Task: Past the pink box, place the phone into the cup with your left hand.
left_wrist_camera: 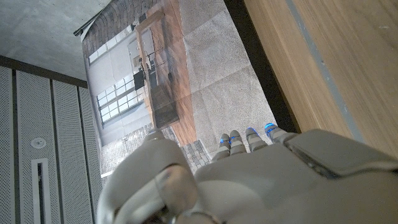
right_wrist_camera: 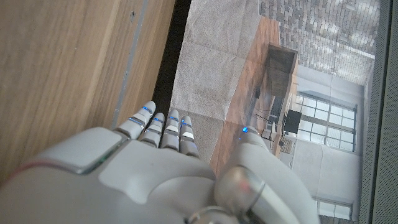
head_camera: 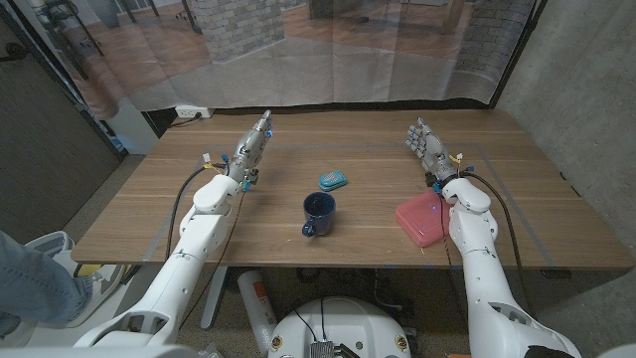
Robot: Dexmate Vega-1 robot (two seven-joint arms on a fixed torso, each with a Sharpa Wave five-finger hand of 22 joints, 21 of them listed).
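A dark blue cup (head_camera: 318, 213) stands upright at the middle of the wooden table (head_camera: 149, 224), its handle toward the front. Just behind it, slightly to its right, lies a small light-blue phone (head_camera: 333, 180). A pink box (head_camera: 421, 220) lies to the right of the cup, by my right forearm. My left hand (head_camera: 252, 147) stands left of the middle of the table, fingers stretched toward the back edge, holding nothing; its palm side fills the left wrist view. My right hand (head_camera: 426, 147) stands behind the pink box, fingers straight, empty; its palm side is in the right wrist view.
A backdrop printed with a room and brick walls (head_camera: 328, 45) hangs behind the table's far edge. A grey wall (head_camera: 586, 89) runs along the right side. A person's knee in jeans (head_camera: 30, 283) is at the lower left corner.
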